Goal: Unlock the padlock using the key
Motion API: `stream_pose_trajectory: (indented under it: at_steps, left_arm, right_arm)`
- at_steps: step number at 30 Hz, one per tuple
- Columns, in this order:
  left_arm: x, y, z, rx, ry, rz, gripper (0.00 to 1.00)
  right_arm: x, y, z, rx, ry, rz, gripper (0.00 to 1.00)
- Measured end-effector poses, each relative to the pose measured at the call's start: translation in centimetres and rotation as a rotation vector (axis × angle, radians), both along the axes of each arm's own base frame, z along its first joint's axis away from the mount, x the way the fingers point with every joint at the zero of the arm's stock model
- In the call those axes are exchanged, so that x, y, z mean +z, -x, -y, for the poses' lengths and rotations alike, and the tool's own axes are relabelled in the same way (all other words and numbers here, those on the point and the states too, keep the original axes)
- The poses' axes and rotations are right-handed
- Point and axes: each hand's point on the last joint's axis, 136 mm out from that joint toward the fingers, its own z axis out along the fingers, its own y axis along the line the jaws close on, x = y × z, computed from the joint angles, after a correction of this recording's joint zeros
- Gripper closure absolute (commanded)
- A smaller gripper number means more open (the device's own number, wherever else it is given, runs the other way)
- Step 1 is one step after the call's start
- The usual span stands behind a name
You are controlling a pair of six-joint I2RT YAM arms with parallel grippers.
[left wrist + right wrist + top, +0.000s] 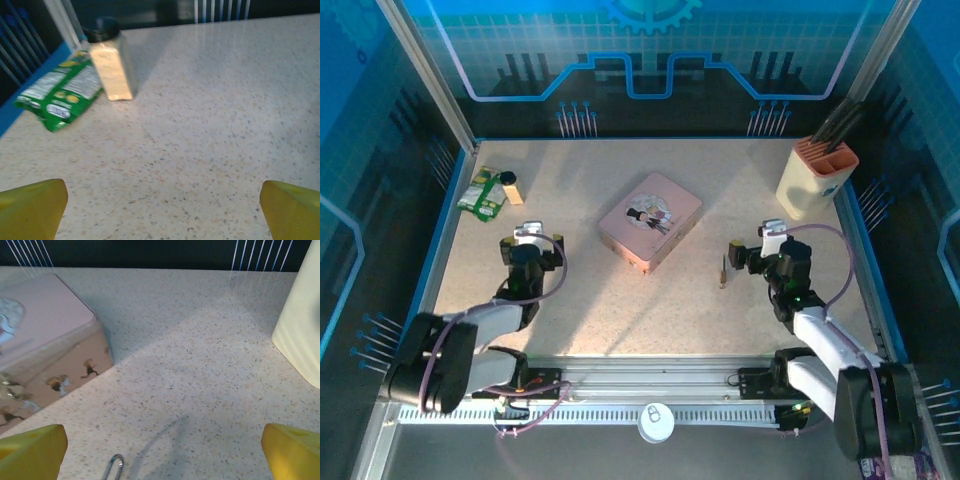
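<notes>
Tiny brass padlock (724, 272) lies just right of the pink tin (650, 220), looks light and skiddy, so I'd pinch its body, not the thin shackle (114, 467); right claw (738, 255) beside it and left claw (532, 240) both gape wide, empty.

Both units same build: left arm (485, 325) and right arm (820, 335) have black joint housings, light-grey link shells, purple cable (556, 262) looped along each, white camera block (530, 231) at the wrist, chunky yellow fingertips (31, 207), and a small green light (800, 297) on the right forearm.
</notes>
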Motion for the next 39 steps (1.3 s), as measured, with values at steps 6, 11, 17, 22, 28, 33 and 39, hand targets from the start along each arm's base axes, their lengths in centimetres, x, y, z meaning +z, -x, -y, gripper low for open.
stream_pose_trajectory:
  at_steps: [6, 11, 17, 22, 28, 33, 39]
  left_arm:
    - [-1.2, -2.0, 0.8, -0.114, 0.087, 0.035, 0.01]
    - [-3.2, -2.8, -0.2, -0.091, 0.145, 0.001, 0.01]
    - [-0.3, -5.5, -0.2, -0.082, 0.167, 0.069, 0.01]
    - [-0.7, -5.4, -0.2, -0.081, 0.167, 0.055, 0.01]
    - [-0.7, -5.4, -0.2, -0.081, 0.167, 0.054, 0.01]
    - [-0.7, -5.4, -0.2, -0.081, 0.167, 0.054, 0.01]
    - [-0.7, -5.4, -0.2, -0.081, 0.167, 0.054, 0.01]
  right_arm:
    - [-2.4, -2.0, -0.8, 0.055, 0.031, 0.003, 0.00]
    - [-3.1, -3.7, -1.3, 0.087, 0.039, 0.065, 0.00]
    - [-4.4, -5.1, 0.3, -0.015, 0.048, 0.036, 0.00]
    - [-2.4, -6.9, 2.0, -0.127, 0.064, 0.089, 0.00]
    - [-2.7, -6.8, 2.5, -0.160, 0.082, 0.077, 0.00]
    - [-2.8, -6.7, 2.2, -0.153, 0.084, 0.071, 0.00]
    - [-2.9, -6.7, 2.3, -0.156, 0.086, 0.065, 0.01]
